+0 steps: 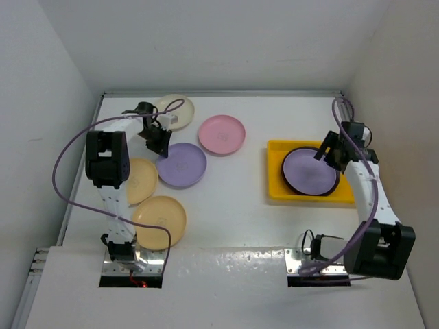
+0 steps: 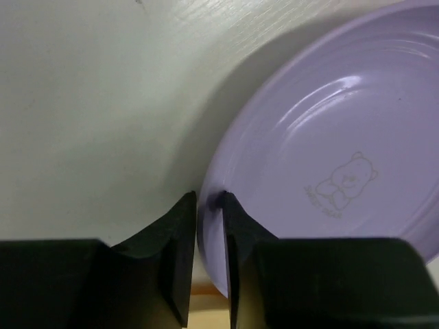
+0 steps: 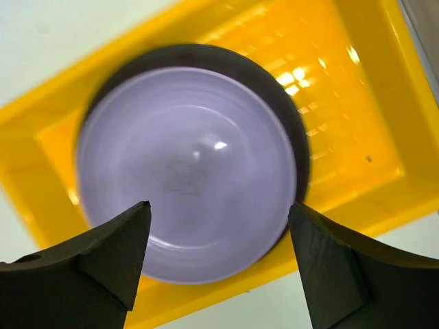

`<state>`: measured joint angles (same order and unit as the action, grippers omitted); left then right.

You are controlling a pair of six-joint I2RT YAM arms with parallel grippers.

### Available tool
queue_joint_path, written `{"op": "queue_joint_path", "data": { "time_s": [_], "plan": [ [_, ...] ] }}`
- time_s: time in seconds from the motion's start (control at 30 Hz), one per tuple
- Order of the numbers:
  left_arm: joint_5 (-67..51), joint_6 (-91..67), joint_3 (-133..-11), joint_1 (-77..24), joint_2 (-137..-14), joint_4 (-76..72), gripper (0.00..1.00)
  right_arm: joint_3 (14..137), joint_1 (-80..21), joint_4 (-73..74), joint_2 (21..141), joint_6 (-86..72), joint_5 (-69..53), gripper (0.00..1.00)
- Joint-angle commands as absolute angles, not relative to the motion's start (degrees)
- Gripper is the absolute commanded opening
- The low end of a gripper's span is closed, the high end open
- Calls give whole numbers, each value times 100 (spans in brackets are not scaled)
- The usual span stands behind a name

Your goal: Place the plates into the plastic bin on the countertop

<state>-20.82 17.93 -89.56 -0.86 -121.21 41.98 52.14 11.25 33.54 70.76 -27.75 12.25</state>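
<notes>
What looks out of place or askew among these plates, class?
Nothing is spilled or damaged. In the plastic bin, the top lavender plate sits off-centre on a darker plate, whose rim shows mainly along one side. On the countertop, the second lavender plate overlaps a tan-yellow plate.

- Round shallow lavender plate [image 2: 357, 123], left wrist view: a small line-drawn bear emblem [image 2: 346, 179] is printed on the inner face. A short line of lettering sits beneath it, too small to read.
- Second lavender plate [image 3: 185, 171], lying in the rectangular yellow plastic bin [image 3: 357, 89]: a faint central mark, blurred and unreadable.
- No other legible text.
</notes>
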Motion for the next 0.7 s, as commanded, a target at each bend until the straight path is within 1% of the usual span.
{"op": "queue_joint_path", "data": {
  "time_s": [0.0, 0.03, 0.07, 0.1, 0.17, 0.2, 0.23, 0.27, 0.3, 0.37, 0.4, 0.43, 0.47, 0.6, 0.67],
  "plan": [
    [-2143, 1846, -8982, -132, -12480, 4271, 24, 5546, 556, 3138, 6768, -2348, 1362, 80],
    [-2275, 1793, -8982, -193, -12480, 4271, 18, 5572, 275, 3085, 6715, -2207, 1336, 80],
    [-2389, 1741, -9035, -193, -12420, 4271, 0, 5564, 151, 2954, 6663, -2136, 1005, 79],
    [-2660, 1740, -9035, -263, -12367, 4271, 0, 5546, -303, 2875, 6653, -2014, 828, 79],
    [-2917, 1740, -9088, -325, -12007, 4332, 0, 5528, -570, 2541, 6688, -1907, 311, 77],
    [-3092, 1740, -9140, -386, -11806, 4333, 0, 5546, -1024, 2436, 6741, -1951, 73, 77],
    [-3163, 1740, -9202, -448, -11578, 4394, 0, 5624, -1176, 2348, 6811, -1995, -138, 76],
    [-3225, 1740, -9263, -448, -11097, 4447, 0, 5756, -1317, 2025, 7090, -2117, -254, 76],
    [-3226, 1801, -9394, -579, -10857, 4447, 0, 6096, -1745, 1787, 7510, -2240, -455, 76],
    [-3147, 1802, -9588, -702, -10365, 4622, 0, 6379, -2124, 1627, 7803, -2434, -614, 79],
    [-2964, 1723, -9850, -773, -10284, 4719, 0, 6642, -2223, 1435, 7953, -2539, -876, 80],
    [-2962, 1723, -10000, -947, -10283, 4850, 0, 6888, -2293, 1354, 8389, -2627, -940, 81],
    [-2962, 1723, -10141, -1019, -10231, 4982, 0, 7134, -2538, 1180, 8515, -2654, -1010, 82],
    [-3014, 1670, -10441, -1335, -10160, 5264, 0, 7760, -2961, 1116, 9315, -2347, -879, 82],
    [-3093, 1670, -10521, -1458, -10107, 5317, 0, 7970, -3049, 1186, 9683, -2303, -792, 76]
  ]
}}
